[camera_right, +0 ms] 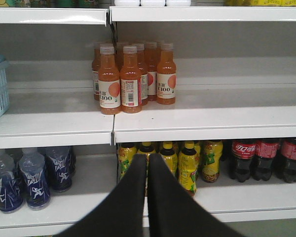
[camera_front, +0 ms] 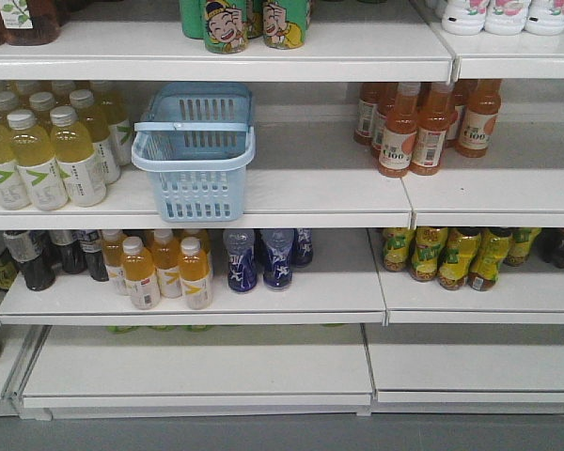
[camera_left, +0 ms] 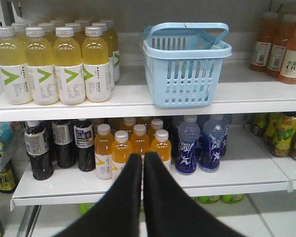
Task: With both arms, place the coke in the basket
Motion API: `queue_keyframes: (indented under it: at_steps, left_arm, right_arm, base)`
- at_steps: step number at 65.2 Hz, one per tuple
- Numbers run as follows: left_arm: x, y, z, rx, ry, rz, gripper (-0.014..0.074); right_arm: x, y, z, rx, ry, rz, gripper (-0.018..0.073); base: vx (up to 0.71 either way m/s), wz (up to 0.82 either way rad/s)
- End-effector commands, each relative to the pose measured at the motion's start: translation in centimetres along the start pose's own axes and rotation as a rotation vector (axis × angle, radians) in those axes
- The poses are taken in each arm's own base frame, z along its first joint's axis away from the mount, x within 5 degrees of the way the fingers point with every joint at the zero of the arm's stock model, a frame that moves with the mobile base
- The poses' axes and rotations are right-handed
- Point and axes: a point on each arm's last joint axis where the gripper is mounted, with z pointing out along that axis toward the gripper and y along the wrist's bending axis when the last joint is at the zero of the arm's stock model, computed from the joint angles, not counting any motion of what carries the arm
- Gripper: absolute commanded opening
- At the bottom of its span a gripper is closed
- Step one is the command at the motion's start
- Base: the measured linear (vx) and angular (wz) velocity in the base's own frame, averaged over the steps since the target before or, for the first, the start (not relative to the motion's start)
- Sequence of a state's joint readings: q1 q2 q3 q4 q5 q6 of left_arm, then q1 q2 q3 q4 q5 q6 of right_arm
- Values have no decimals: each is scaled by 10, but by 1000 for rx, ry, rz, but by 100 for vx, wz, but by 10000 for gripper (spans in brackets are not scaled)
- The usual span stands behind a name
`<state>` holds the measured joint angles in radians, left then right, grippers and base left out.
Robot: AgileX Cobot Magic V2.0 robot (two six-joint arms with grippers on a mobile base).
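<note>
the basket (camera_front: 199, 188) stands on the middle shelf (camera_front: 310, 183), between the yellow drink bottles (camera_front: 47, 155) and the orange juice bottles (camera_front: 423, 127). the left gripper (camera_left: 143, 159) is clenched shut on nothing, pointing at the shelves below the basket. the right gripper (camera_right: 147, 159) is likewise clenched and empty.
</note>
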<state>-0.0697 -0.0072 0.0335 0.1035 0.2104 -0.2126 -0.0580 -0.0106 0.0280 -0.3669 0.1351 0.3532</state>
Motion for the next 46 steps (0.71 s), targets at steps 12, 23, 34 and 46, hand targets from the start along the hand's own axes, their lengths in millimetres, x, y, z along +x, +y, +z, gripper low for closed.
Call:
queue_keyframes:
  at_steps: [12,23,34,46]
  left_arm:
    - [-8,-2,-2,22,-90,-19,-6]
    - [-8,-2,-2,22,-90,-19,-6]
    - [-8,-2,-2,22,-90,-19,-6]
    - [-8,-2,-2,22,-90,-19,-6]
  right_arm:
    - [-4,2,-1,-24,-76,-18,-5]
    - [-4,2,-1,-24,-76,-18,-5]
    - [-4,2,-1,-24,-76,-18,-5]
    - [-4,2,-1,-24,-76,-18,-5]
  base:
    - [15,-1]
    - [14,-1]
    - [13,-1]
    - [9,0]
